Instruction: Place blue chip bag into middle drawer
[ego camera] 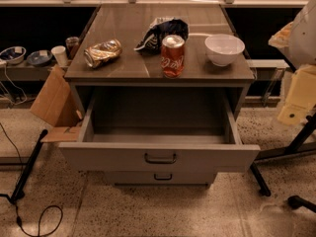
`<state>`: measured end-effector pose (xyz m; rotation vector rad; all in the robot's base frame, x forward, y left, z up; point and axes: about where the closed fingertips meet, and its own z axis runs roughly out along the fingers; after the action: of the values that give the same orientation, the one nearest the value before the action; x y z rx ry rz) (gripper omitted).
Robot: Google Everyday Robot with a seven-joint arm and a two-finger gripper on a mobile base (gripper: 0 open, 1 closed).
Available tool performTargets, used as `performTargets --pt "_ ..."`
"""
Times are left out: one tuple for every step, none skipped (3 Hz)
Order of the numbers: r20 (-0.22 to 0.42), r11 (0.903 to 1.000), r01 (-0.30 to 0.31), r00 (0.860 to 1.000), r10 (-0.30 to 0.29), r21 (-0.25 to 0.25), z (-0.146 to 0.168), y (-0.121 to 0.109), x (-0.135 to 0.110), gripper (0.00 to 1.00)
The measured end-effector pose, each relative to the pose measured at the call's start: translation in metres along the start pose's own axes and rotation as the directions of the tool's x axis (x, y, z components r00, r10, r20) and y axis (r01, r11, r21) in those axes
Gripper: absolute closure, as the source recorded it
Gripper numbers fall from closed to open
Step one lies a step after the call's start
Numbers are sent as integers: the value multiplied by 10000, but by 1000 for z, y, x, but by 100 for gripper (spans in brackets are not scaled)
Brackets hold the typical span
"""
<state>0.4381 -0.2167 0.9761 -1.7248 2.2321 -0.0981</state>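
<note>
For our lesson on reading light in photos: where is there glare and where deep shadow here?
Camera view: warm yellowish light overall; a pale sheen on the cabinet top behind the blue chip bag; the white bowl is the brightest thing; the recess above the open middle drawer lies in dark shadow; the gripper is in view at the right edge.
</note>
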Motion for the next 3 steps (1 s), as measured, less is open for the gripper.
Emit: performTargets --pt "0 10000 0 10000 0 0 0 0 0 0" --pt "323 9994 -26 9995 15 337 -12 -9 -10 0" --pt "778 9960 0 9969 -70 893 -26 -35 -38 0"
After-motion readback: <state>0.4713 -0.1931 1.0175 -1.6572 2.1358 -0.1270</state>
